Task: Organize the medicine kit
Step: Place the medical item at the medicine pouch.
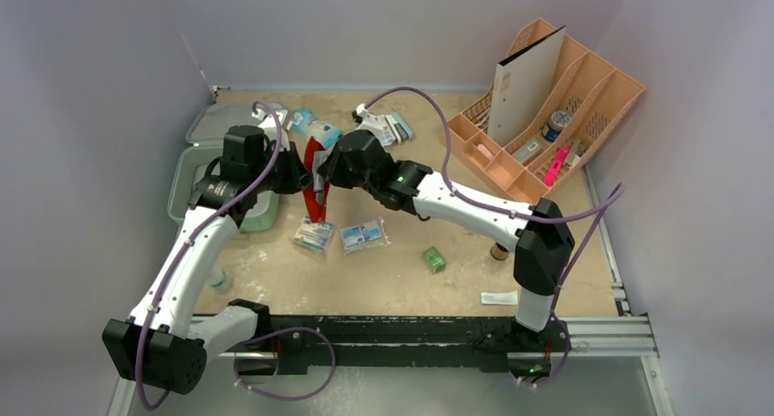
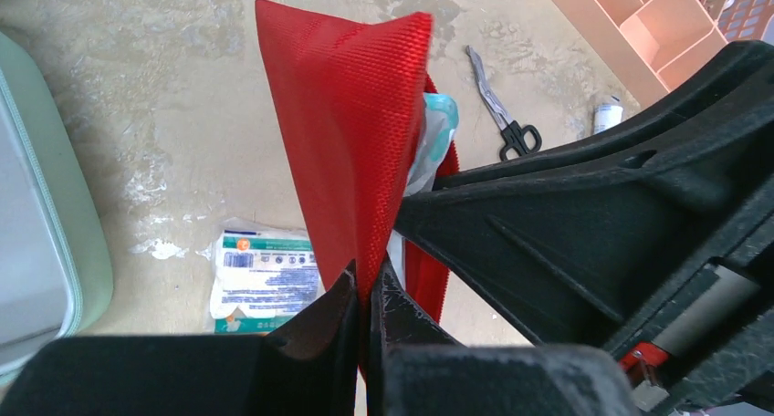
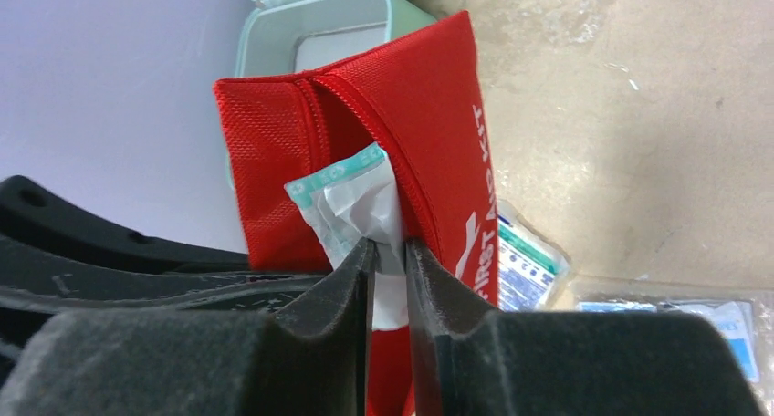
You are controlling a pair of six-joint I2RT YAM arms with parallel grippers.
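Note:
The mint-green medicine kit (image 1: 193, 179) lies open at the table's left, also seen at the edge of the left wrist view (image 2: 55, 215) and behind the pouch (image 3: 319, 19). A red "FIRST AID KIT" pouch (image 1: 317, 174) hangs above the table between both arms. My left gripper (image 2: 368, 279) is shut on a fold of the pouch's red fabric (image 2: 347, 115). My right gripper (image 3: 391, 247) is opening at a white and teal packet (image 3: 351, 192) that sticks out of the pouch's (image 3: 438, 115) open mouth.
Two flat packets (image 1: 314, 234) (image 1: 363, 235) and a small green box (image 1: 434, 259) lie mid-table. Scissors (image 2: 507, 115) lie beyond the pouch. A peach slotted organizer (image 1: 584, 88) stands back right. More packets (image 1: 392, 127) lie at the back; a white strip (image 1: 499, 298) sits near the front rail.

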